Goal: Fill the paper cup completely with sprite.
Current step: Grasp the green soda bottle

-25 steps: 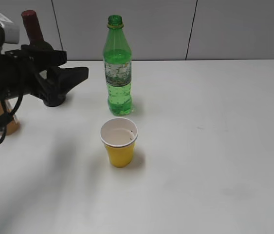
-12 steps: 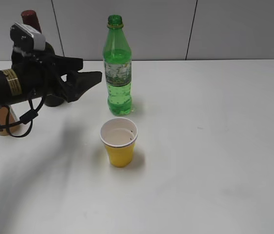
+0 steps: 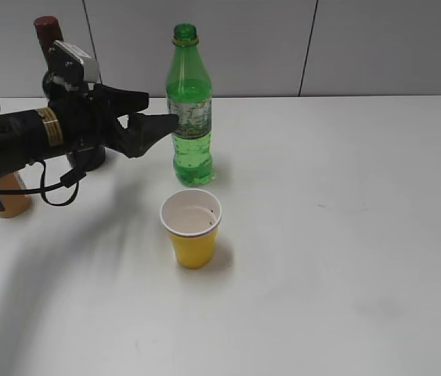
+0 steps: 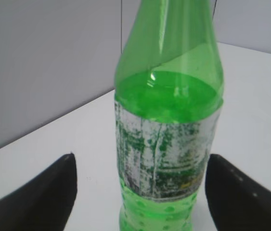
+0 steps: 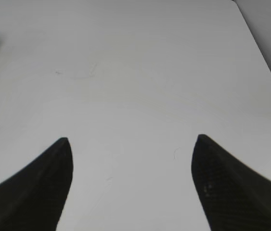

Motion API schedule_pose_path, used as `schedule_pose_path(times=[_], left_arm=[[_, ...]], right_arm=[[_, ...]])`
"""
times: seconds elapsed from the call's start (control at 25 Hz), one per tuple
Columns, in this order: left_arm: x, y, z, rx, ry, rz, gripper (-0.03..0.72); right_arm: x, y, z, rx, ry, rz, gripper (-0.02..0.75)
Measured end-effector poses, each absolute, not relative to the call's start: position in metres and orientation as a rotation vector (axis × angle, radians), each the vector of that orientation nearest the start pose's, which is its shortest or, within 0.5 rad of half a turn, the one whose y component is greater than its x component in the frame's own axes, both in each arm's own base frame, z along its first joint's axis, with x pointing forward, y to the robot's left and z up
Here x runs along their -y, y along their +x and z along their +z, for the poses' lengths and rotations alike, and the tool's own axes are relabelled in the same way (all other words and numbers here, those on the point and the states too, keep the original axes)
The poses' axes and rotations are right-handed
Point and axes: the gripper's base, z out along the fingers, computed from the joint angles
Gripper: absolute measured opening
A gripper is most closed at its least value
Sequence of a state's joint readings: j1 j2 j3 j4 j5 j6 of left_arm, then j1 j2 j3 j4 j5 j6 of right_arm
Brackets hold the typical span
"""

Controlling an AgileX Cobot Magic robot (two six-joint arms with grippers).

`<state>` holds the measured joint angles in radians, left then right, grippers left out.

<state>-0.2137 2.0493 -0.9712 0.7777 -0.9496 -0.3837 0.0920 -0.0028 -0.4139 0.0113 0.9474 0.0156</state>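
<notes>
Left of frame centre, the left gripper (image 3: 160,124) reaches level toward the tall green plastic sprite bottle (image 3: 189,110), jaws spread wide, not gripping. Just below stands the small yellow paper cup (image 3: 193,228). Over bare white table (image 5: 140,72), the right gripper (image 5: 131,180) gapes apart.

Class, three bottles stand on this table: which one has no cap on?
The green sprite bottle behind the paper cup: its neck is open, while the dark bottle and juice bottle are capped.
</notes>
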Motion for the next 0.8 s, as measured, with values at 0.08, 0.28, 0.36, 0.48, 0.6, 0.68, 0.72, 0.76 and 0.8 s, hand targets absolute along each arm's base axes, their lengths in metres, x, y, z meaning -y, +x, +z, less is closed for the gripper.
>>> schedule_pose_path(times=[0.08, 0.28, 0.36, 0.48, 0.6, 0.68, 0.72, 0.76, 0.8], left_arm=[[0.137, 0.378, 0.141, -1.613, 0.736, -0.596, 0.638], [0.146, 0.380, 0.128, -1.607, 0.750, -0.635, 0.638], [0.150, 0.381, 0.126, -1.606, 0.760, -0.642, 0.638], [0.157, 0.386, 0.121, -1.596, 0.771, -0.650, 0.638], [0.161, 0.394, 0.115, -1.592, 0.776, -0.653, 0.638], [0.164, 0.398, 0.112, -1.584, 0.780, -0.655, 0.638], [0.165, 0.401, 0.111, -1.579, 0.781, -0.654, 0.638], [0.167, 0.403, 0.111, -1.571, 0.783, -0.656, 0.638], [0.169, 0.405, 0.109, -1.568, 0.786, -0.658, 0.638]], right_arm=[[-0.002, 0.008, 0.262, -2.014, -0.076, 0.082, 0.594], [-0.002, 0.008, 0.262, -2.014, -0.076, 0.082, 0.594], [-0.002, 0.008, 0.262, -2.014, -0.076, 0.082, 0.594], [-0.002, 0.008, 0.262, -2.014, -0.076, 0.082, 0.594], [-0.002, 0.008, 0.262, -2.014, -0.076, 0.082, 0.594], [-0.002, 0.008, 0.262, -2.014, -0.076, 0.082, 0.594], [-0.002, 0.008, 0.262, -2.014, -0.076, 0.082, 0.594], [-0.002, 0.008, 0.262, -2.014, -0.076, 0.082, 0.594], [-0.002, 0.008, 0.262, -2.014, -0.076, 0.082, 0.594]])
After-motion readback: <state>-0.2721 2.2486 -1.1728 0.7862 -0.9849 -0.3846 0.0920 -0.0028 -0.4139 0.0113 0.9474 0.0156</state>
